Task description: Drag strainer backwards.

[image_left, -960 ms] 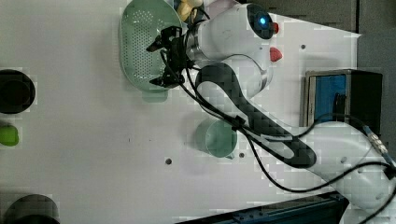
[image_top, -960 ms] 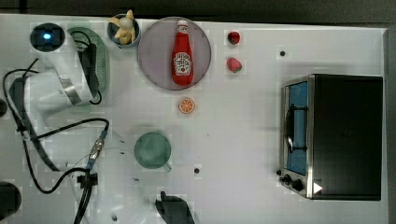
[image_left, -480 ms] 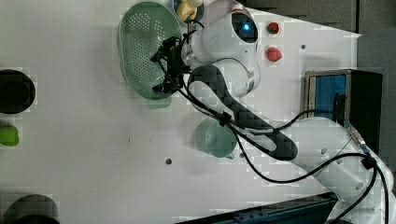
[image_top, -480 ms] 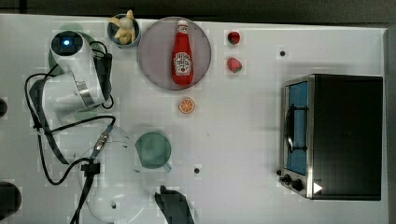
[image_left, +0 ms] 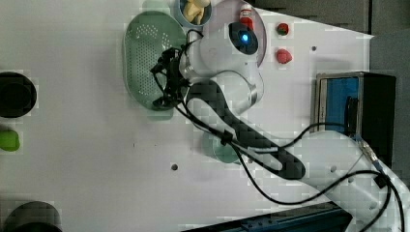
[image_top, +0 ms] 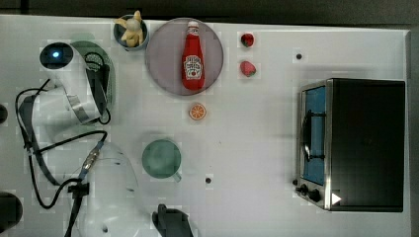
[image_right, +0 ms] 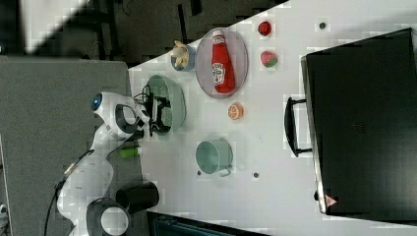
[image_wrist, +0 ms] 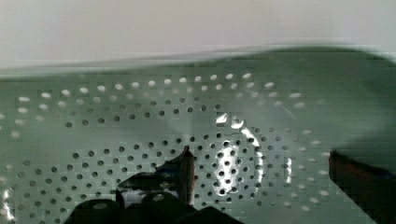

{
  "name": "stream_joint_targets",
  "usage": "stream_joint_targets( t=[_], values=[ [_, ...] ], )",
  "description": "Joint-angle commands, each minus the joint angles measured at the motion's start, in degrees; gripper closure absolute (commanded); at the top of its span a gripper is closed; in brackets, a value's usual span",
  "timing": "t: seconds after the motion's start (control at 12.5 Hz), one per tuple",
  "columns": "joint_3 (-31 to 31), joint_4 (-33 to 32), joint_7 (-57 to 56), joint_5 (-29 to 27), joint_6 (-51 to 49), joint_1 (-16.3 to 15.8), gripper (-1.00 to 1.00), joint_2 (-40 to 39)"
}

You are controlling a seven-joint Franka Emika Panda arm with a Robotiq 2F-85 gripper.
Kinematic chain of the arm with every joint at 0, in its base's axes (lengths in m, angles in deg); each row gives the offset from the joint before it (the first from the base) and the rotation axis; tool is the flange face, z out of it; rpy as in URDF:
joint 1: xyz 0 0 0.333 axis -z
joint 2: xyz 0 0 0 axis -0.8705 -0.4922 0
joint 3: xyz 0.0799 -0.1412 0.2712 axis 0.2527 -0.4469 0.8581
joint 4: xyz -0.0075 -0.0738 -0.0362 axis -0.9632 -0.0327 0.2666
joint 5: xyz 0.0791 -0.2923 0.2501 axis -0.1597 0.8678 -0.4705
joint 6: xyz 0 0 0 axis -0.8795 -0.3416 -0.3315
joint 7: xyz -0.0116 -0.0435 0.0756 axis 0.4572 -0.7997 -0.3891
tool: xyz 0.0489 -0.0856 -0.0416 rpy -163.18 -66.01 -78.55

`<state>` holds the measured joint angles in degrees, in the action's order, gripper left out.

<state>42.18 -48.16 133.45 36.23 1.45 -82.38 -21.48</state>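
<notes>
The strainer (image_left: 145,60) lies in the upper left of the left view, on the white table (image_left: 87,159), just beside a small bowl (image_left: 196,12) holding a yellow figure; in the top view it sits at the upper left, largely under the arm; the gripper (image_left: 163,77) hangs over the strainer's right-hand rim in the left view, jaws spread wide, nothing between them; the wrist view looks down into its perforated floor; a teal mug (image_top: 161,159) stands near the middle of the top view, well apart.
</notes>
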Motion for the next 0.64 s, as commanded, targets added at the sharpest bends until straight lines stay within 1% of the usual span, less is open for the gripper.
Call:
stream_joint_targets(
  t=[0.08,0.64],
  values=[
    [0.4,-2.8,4.8,-0.8,0.2,-2.1,-1.0,3.7],
    [0.4,-13.4,4.9,-0.9,2.4,-4.7,-1.0,10.2]
  ],
)
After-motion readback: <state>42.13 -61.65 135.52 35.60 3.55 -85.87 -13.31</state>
